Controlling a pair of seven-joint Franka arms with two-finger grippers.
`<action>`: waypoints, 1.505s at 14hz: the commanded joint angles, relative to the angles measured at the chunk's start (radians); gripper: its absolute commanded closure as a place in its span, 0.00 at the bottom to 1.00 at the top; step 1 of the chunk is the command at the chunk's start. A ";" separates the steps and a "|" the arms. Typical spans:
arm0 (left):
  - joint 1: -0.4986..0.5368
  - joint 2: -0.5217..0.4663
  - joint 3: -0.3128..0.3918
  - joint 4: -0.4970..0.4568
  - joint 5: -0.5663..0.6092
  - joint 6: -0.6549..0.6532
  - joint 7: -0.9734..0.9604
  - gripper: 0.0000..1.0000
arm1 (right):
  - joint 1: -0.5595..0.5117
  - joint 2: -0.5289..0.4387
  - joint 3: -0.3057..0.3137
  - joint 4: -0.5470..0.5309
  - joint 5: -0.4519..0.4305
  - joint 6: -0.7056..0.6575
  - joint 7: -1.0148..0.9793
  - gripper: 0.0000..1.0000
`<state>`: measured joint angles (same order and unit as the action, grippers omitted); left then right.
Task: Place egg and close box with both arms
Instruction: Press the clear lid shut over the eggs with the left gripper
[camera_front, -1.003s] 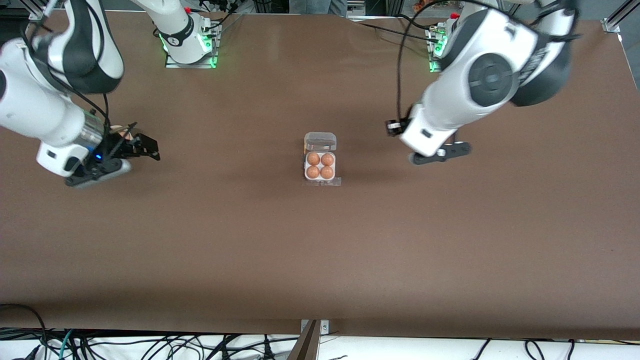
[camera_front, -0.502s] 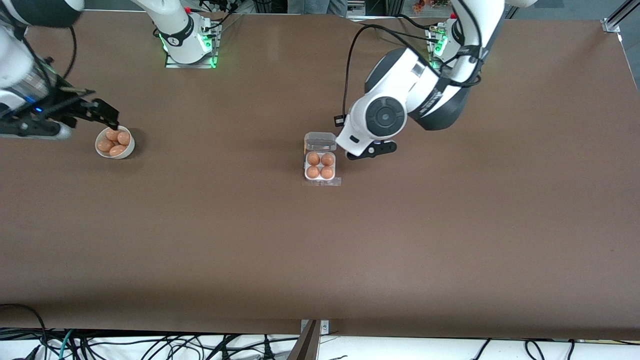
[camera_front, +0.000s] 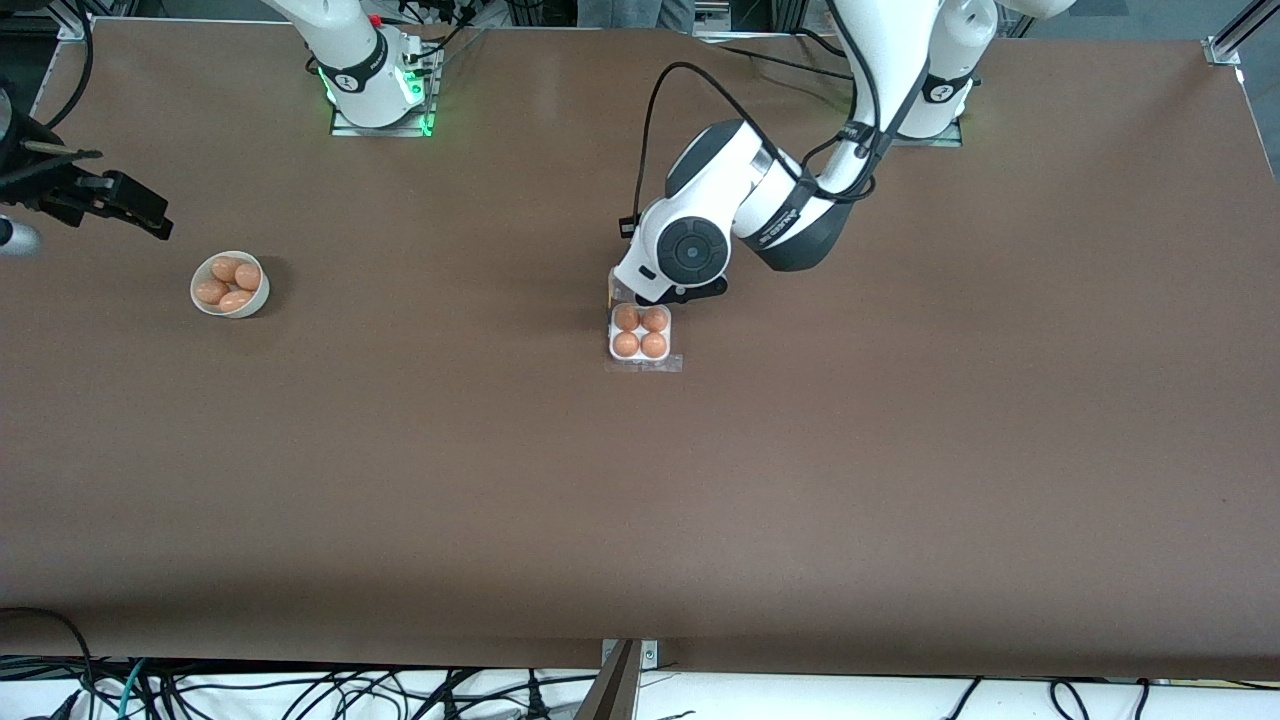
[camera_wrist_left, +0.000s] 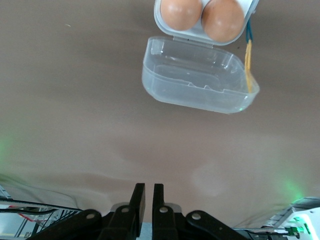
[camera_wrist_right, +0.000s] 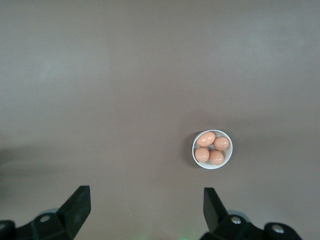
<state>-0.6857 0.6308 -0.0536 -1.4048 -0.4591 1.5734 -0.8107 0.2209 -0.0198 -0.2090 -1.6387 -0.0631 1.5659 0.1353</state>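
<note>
While open, rounded clear-plastic box lid.

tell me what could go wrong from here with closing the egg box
1. The clear lid lies flat open on the table, and the left gripper above it has its fingers shut, so a push may slide the whole box instead of folding the lid.
2. All four eggs sit uncovered; a rough push could jolt them.
3. The right gripper is open, high over the table near the bowl, not steadying the box.
</note>
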 joint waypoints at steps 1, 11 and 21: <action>-0.046 0.056 0.015 0.046 -0.023 0.008 -0.012 0.87 | 0.000 0.014 0.006 0.014 0.008 0.003 0.018 0.00; -0.064 0.106 0.017 0.044 -0.015 0.172 -0.022 0.88 | -0.005 0.029 0.006 0.016 0.048 0.010 0.015 0.00; -0.063 0.104 0.044 0.082 0.040 0.177 -0.042 0.94 | -0.006 0.031 0.006 0.016 0.052 0.011 0.009 0.00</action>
<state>-0.7374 0.7250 -0.0204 -1.3545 -0.4480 1.7569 -0.8261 0.2231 0.0088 -0.2067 -1.6378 -0.0317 1.5798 0.1426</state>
